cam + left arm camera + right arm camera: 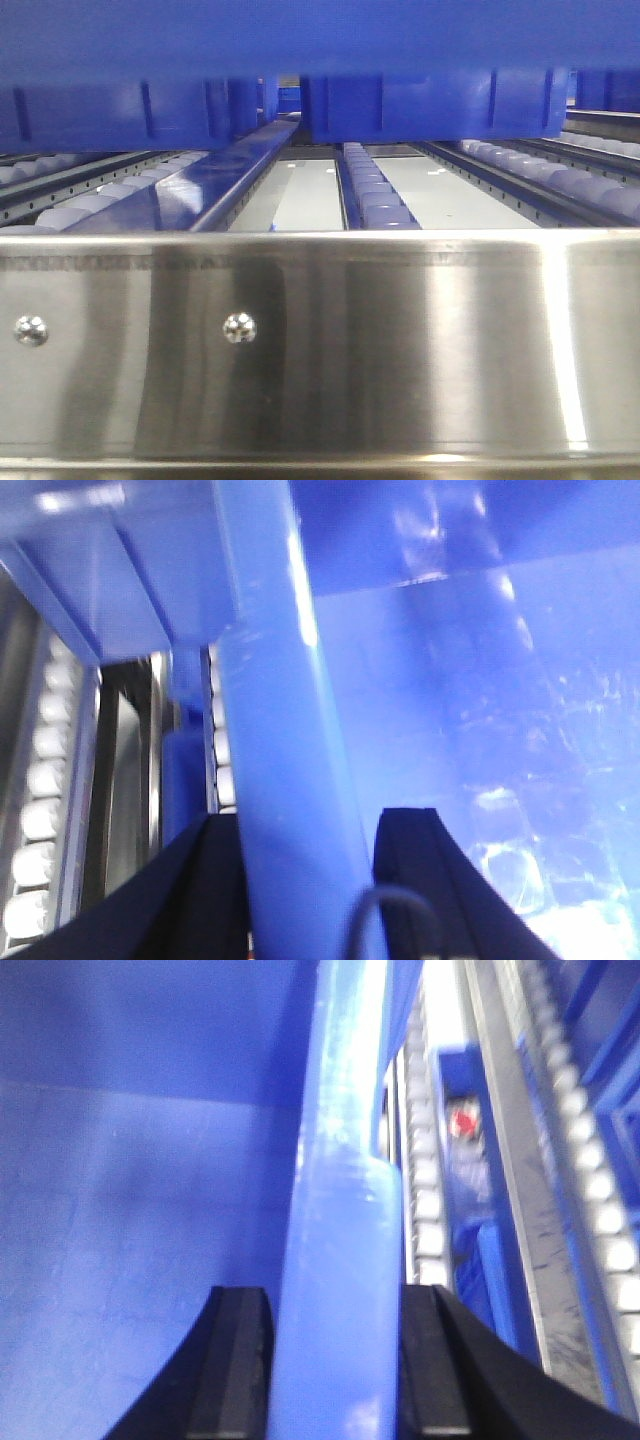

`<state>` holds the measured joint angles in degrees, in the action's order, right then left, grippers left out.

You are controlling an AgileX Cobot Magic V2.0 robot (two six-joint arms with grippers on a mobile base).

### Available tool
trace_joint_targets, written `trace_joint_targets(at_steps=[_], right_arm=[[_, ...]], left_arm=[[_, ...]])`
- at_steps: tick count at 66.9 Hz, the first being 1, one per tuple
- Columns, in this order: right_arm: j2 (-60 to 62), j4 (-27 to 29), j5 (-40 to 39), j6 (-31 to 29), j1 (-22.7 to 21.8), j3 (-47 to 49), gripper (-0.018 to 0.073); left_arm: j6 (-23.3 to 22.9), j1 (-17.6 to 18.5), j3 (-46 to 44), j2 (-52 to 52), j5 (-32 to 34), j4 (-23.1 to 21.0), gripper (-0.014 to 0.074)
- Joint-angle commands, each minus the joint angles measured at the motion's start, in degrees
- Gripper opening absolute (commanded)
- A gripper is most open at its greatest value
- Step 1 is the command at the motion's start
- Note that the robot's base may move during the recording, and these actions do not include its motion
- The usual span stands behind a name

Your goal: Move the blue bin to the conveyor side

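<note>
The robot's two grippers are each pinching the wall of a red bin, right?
Not red: the bin is blue. Both wrist views show it, with the left gripper and the right gripper each pinching its wall.

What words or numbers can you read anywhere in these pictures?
No text can be read.
No writing shows on the blue bin.
The steel rail has only screws, no writing.
The red patch on a farther blue crate is too blurred to read.
</note>
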<state>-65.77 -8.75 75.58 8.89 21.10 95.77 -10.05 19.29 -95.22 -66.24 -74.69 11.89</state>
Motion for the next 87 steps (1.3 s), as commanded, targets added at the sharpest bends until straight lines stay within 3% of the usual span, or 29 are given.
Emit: trace_joint_targets(at_steps=[1, 87], right_arm=[[2.12, 1.80, -5.62, -1.32, 0.28, 0.70, -0.0081], [2.32, 1.80, -5.62, -1.32, 0.28, 0.70, -0.0081]], left_arm=[[0.43, 1.93, -0.90, 2.00, 4.73, -2.18, -0.0017], [0.43, 1.93, -0.90, 1.99, 4.73, -2.06, -0.0017]])
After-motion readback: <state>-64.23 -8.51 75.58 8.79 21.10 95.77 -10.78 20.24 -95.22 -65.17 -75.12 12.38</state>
